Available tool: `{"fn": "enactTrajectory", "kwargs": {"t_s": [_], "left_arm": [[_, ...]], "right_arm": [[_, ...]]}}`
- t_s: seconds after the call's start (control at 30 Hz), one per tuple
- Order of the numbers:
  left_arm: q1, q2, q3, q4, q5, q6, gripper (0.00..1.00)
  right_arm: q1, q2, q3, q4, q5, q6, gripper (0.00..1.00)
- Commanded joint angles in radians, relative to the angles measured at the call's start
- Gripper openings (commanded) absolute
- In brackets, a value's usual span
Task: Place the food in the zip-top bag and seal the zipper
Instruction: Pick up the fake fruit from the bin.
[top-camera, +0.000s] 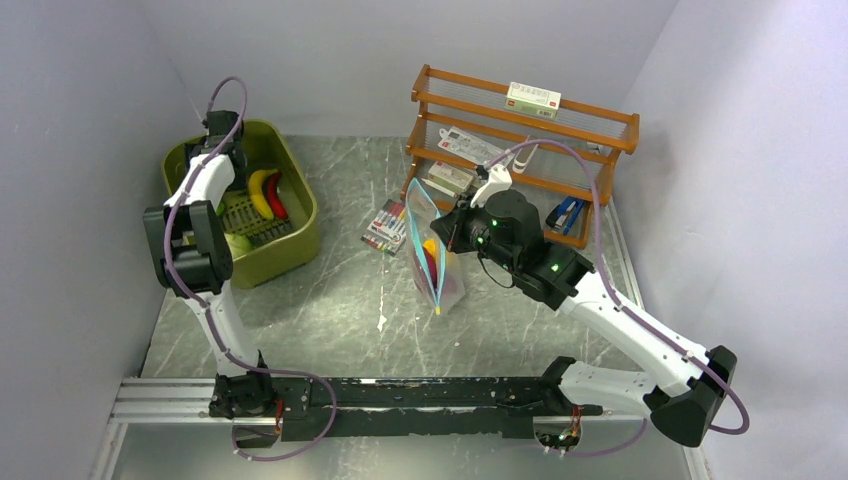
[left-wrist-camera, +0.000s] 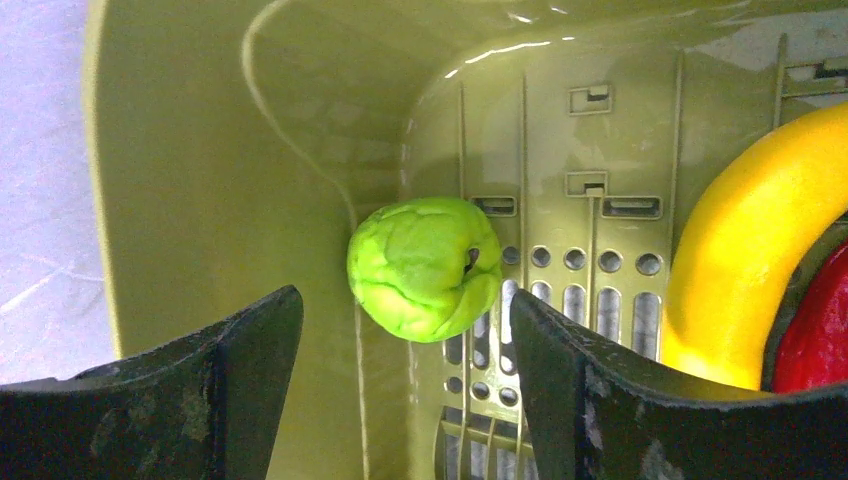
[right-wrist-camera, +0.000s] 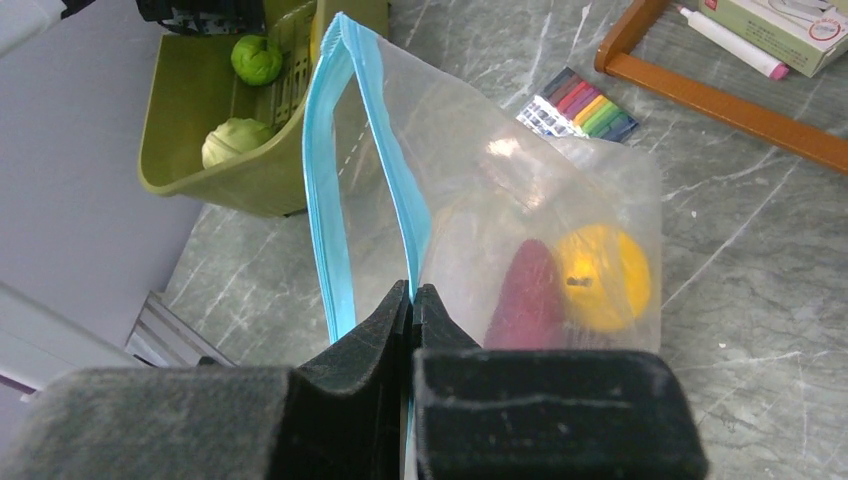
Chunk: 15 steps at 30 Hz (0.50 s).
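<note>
White arms (top-camera: 612, 380) (purplish cables (top-camera: 597, 220), seemingly)

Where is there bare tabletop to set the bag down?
Bare marble tabletop lies between the olive tub and the zip-top bag, from the marker pack forward to the base rail. Right of the bag is crowded: right arm and wooden rack.

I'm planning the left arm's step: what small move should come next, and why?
Probably advance the left end effector onto the green fruit and close. Its jaws stand open with the fruit just ahead of the gap, untouched, in the tub, and the right end effector pinches the bag with its mouth open.
</note>
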Motion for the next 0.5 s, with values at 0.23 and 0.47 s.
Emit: {"fn": "enactTrajectory", "kwargs": {"t_s": [0.23,0.47], "left_arm": [[0.030,0.106,0.096,-0.091,0.018,-0.044,0.76],[0.049,0.109,0.084,-0.104,0.007,-0.063,0.79]], "right_arm": [[0.002,-0.027,0.029,0.004,0.022,-0.011,0.00],[0.003,-0.020,0.036,0.006,0.025,-0.018,0.00]]}}
